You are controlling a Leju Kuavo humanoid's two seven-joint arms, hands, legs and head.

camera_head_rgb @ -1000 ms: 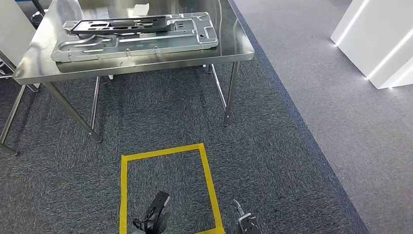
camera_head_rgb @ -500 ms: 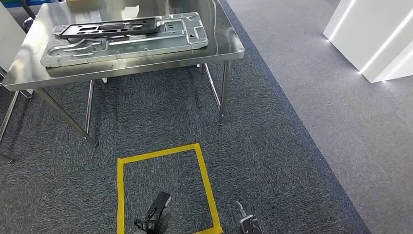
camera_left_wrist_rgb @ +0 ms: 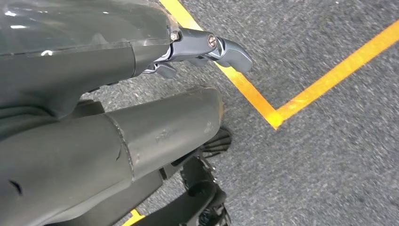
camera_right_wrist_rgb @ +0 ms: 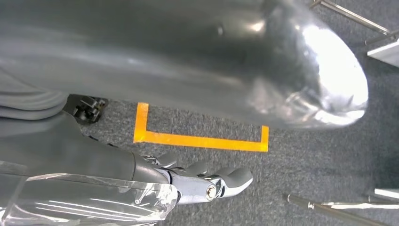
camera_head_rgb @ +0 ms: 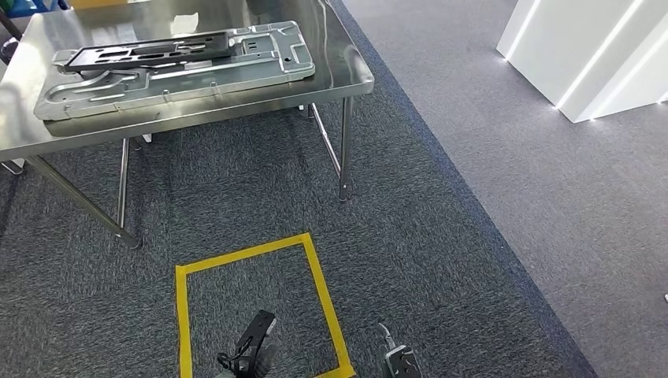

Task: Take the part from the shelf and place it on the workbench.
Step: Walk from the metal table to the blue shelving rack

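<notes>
Standing on grey carpet [camera_head_rgb: 260, 189] beside a yellow taped floor square [camera_head_rgb: 256, 303], the robot is recorded with both arms hanging. Left robot hand [camera_left_wrist_rgb: 207, 49]: nothing is held; fingers are seen loosely extended over the tape. Right robot hand [camera_right_wrist_rgb: 207, 183]: likewise nothing held, fingers loosely extended.

Item: stamped sheet-metal panel [camera_head_rgb: 173, 75], silver, long and flat, lying on the stainless worktop [camera_head_rgb: 346, 75] ahead and to the left. A dark slotted plate [camera_head_rgb: 146, 51] is laid on top of it, toward the far side. Whether either is the task's part cannot be told; the shelf is not identified.

Handling, judged: the panel is expected to be stiff, fairly heavy for its thinness, smooth and slippery, with thin pressed edges. A two-handed hold at the long edges or raised rims is advised, kept level so the upper plate is not shed.
</notes>
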